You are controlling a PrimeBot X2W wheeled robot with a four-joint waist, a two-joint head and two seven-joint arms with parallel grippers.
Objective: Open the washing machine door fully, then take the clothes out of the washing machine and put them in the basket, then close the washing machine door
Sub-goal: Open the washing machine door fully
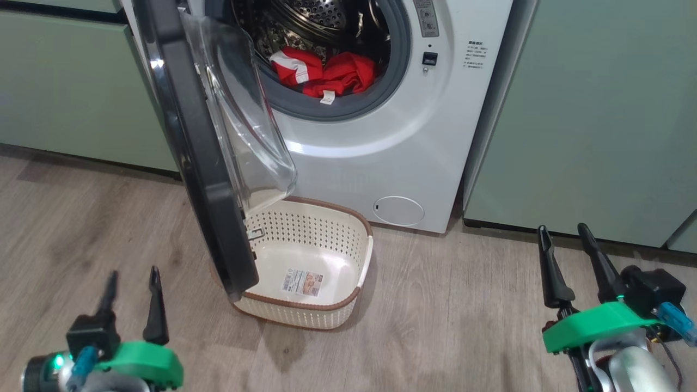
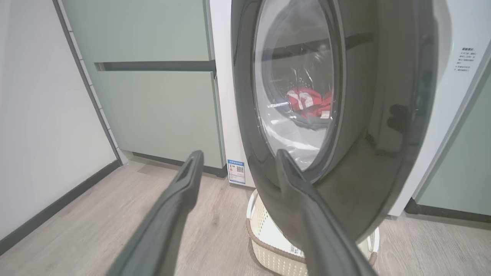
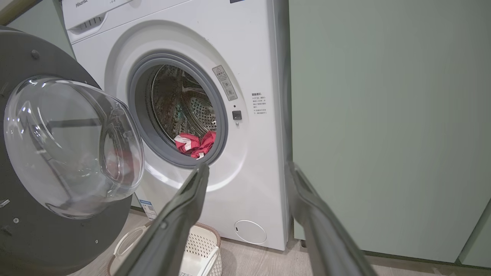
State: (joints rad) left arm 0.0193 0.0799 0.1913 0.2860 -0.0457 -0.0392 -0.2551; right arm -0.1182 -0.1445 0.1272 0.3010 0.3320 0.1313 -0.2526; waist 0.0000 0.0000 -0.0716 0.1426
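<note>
- The washing machine (image 1: 381, 158) was set on the floor (image 1: 463, 326), with the left cabinet (image 1: 71, 81) on one side and the right cabinet (image 1: 588, 109) on the other.
- The washing machine door (image 1: 201, 179) was swung out at the left of the opening, toward the robot.
- The clothes (image 1: 326, 73) were left inside the drum (image 1: 316, 22), low down at the front.
- The basket (image 1: 305, 316) was placed on the floor before the washing machine, under the door's low end.
- The round cover (image 1: 398, 210) was found low on the machine's front, behind the basket and to its right.
- The left gripper (image 1: 133, 272) was held left of the basket, before the door.
- The right gripper (image 1: 562, 227) was held well to the right, before the right cabinet.
</note>
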